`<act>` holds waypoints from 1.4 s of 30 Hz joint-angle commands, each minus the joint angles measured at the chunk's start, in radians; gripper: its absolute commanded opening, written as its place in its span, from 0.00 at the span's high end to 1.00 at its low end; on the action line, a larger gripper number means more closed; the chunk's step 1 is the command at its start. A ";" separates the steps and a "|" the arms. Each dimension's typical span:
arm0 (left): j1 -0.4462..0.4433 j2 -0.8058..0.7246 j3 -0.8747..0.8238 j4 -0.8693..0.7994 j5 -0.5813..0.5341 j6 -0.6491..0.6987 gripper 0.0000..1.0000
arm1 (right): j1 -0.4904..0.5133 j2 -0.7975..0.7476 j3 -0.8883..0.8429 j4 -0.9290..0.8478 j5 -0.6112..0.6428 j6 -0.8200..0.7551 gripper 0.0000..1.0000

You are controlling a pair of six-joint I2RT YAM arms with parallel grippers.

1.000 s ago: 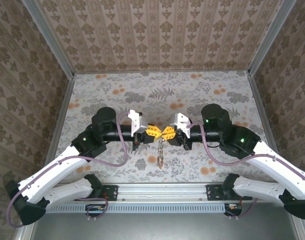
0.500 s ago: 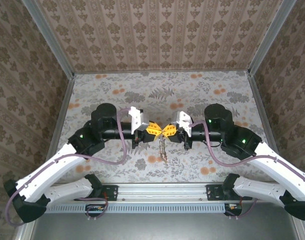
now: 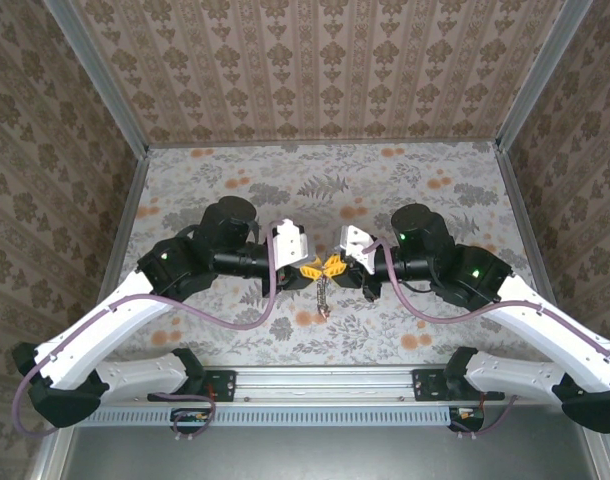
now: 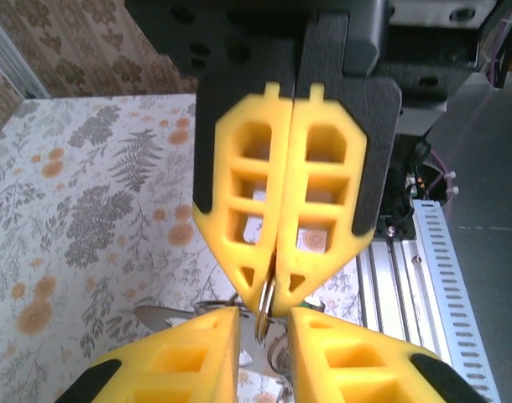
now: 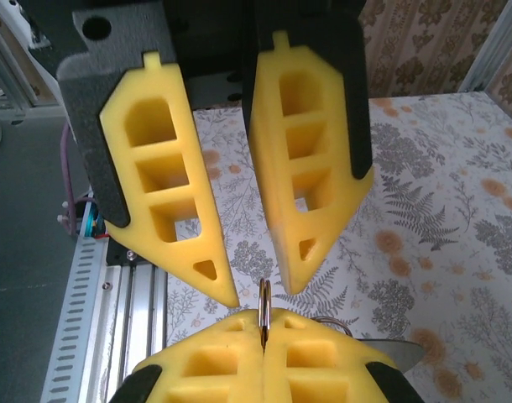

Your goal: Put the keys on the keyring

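Note:
In the top view both grippers meet tip to tip above the middle of the table. My right gripper is shut on the keyring, a thin grey metal loop seen edge-on that sticks up from its yellow pads. My left gripper stands open, one fingertip on each side of the keyring, not touching it. The keys dangle in a bunch under the two grippers. A metal key blade pokes out beside my left finger, and their coloured heads are mostly hidden.
The table has a floral cover and patterned walls on three sides. An aluminium rail with both arm bases runs along the near edge. Purple cables loop beside the left arm.
My left gripper has let go of the keyring and opened a little. The right gripper has closed on it. Both wrists have turned and the key bunch has shifted slightly away from the near edge.

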 commanded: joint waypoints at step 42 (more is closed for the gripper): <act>0.107 -0.219 -0.315 0.666 0.299 -0.326 1.00 | -0.006 -0.142 -0.081 0.182 -0.071 0.077 0.65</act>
